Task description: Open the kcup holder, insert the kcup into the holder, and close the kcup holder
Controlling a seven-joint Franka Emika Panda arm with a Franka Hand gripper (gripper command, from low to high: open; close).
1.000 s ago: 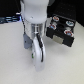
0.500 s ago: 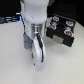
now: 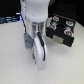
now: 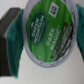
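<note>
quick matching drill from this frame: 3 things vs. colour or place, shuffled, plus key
Things:
1. kcup holder
2. kcup
3. table

Colour or place:
A. pale, bare surface under the arm
B. black block with pale panels, on the exterior view's right
C. green printed lid with a white rim, filling the wrist view close up

Pairs: 1-B, 2-C, 3-A

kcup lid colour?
Green, with a white rim and white lettering on the kcup. Shows best in the wrist view.
</note>
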